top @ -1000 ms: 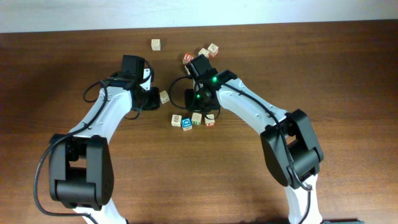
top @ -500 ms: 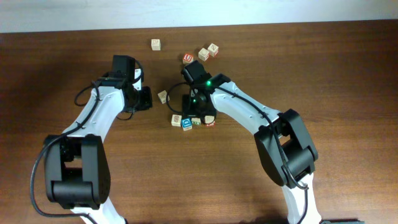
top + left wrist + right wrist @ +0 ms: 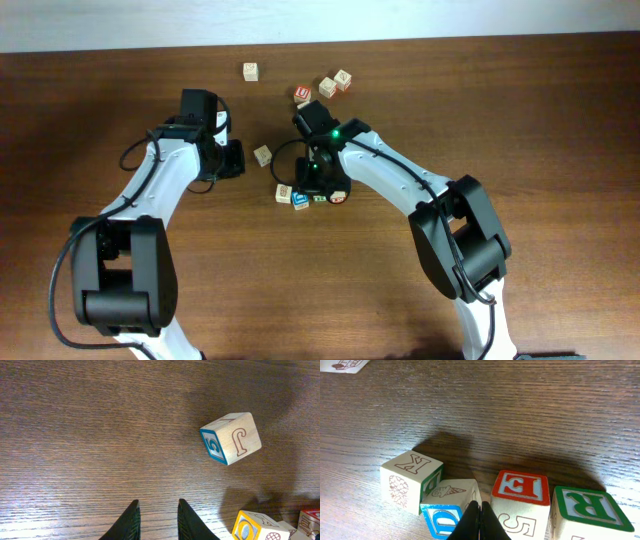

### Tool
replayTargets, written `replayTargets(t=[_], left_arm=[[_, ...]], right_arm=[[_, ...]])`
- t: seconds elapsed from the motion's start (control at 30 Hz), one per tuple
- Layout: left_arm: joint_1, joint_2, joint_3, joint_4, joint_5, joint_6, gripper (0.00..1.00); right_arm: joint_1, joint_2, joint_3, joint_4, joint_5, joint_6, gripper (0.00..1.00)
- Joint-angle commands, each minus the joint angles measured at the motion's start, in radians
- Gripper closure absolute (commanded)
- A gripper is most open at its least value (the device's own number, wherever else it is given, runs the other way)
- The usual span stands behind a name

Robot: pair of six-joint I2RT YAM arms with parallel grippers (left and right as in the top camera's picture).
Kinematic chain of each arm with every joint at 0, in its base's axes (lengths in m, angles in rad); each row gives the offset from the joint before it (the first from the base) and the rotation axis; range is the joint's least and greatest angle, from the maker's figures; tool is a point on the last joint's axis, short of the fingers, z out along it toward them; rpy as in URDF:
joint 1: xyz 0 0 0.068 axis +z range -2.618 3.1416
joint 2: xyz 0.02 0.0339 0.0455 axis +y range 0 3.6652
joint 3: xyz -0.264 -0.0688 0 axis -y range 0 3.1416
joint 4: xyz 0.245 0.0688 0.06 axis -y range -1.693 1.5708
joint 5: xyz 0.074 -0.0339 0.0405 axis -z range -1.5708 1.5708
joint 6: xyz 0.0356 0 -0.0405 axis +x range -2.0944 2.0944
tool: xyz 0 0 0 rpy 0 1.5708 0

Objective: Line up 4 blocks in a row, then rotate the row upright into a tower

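Wooden alphabet blocks lie on a dark brown tabletop [image 3: 560, 120], shown from above and from both my wrists. The four I am to rotate sit in a short row [image 3: 301, 200] near the middle, directly under my right end effector [image 3: 480, 521]. From my right wrist, reading from 9 to 3 o'clock, they are a pale K block [image 3: 410, 477], a blue D block [image 3: 441, 521], a red E block [image 3: 520, 487] and a green R block [image 3: 587, 507].

My right end effector is pinched fully together and grips nothing. Its closed tip points into the seam between the blue D block and the red E block. I judge it is closed this way to work as one thin prod, nudging a corner round rather than lifting. The blue D block sits skewed against its neighbours, so the row is not yet square.

My left end effector [image 3: 159, 519] hovers over bare wood with a narrow gap and nothing in it. It is at 9 o'clock of a stray J block [image 3: 231, 437], probably to keep clear of my right arm. Five more blocks [image 3: 327, 86] lie scattered at 12 o'clock of the row, apart from it.
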Motion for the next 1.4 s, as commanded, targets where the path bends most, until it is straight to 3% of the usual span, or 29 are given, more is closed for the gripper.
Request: replayTargets(t=[0.0,0.67,1.37], left_arm=[[0.001,-0.003,0.019,0.000,-0.007,-0.010,0.77],[0.001,-0.003,0.019,-0.003,-0.007,-0.010,0.78],[0.001,-0.003,0.019,-0.009,-0.007,-0.010,0.79]], right_arm=[[0.006,-0.075,0.011,-0.011,0.005,-0.013,0.96],[0.103,-0.035,0.008,-0.129,0.028,-0.008,0.96],[0.109,0.020,0.009,0.014,0.032,0.037,0.96]])
